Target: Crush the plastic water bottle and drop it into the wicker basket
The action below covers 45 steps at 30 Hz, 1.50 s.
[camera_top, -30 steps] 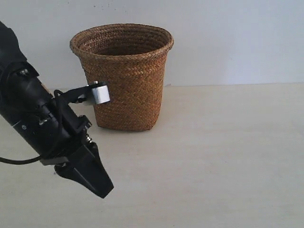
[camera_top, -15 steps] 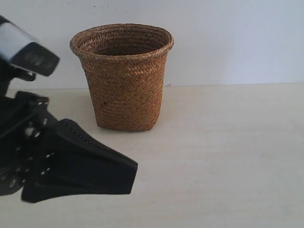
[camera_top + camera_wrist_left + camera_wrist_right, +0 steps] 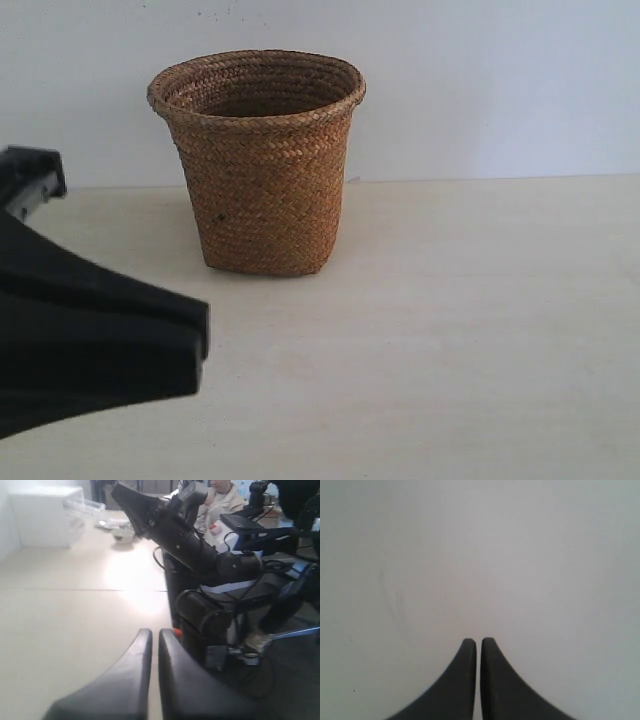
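The pale table [image 3: 450, 330] spreads beneath my hands. The wicker basket [image 3: 258, 160] stands upright beyond my left gripper [image 3: 200, 335], well apart from its tip, with its mouth up so that anything let go above it would fall inside. That gripper's jaws are pressed together on nothing. My right gripper [image 3: 478, 642] is closed the same way, empty. The plastic water bottle shows in no view. It may lie inside the basket, but I cannot see in.
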Tool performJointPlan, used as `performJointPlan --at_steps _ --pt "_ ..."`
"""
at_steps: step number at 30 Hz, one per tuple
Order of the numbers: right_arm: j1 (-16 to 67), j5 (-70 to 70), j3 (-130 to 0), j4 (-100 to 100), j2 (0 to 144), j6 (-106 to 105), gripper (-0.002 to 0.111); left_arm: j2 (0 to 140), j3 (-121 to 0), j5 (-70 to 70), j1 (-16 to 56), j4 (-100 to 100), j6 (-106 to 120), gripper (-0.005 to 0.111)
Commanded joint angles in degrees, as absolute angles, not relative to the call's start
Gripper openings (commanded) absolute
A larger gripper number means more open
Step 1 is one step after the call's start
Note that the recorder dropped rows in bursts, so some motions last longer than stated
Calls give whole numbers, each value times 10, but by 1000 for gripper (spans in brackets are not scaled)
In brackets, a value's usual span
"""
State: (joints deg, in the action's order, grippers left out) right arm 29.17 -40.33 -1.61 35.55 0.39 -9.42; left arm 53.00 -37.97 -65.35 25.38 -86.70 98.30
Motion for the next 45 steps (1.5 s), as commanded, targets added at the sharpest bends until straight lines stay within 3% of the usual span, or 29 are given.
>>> performJointPlan --at_steps 1,9,15,23,45 --pt "289 -405 -12 359 0 -95 0 459 -351 -565 239 -908 1027 4" --pt "292 -405 -12 358 0 -95 0 258 -214 -207 153 -999 954 4" --pt "292 -405 -12 358 0 -95 0 140 -133 -74 95 -999 940 4" --pt "292 -405 -12 358 0 -95 0 0 -32 -46 28 -999 931 4" --pt "292 -405 -12 358 0 -95 0 0 0 -71 25 -999 856 4"
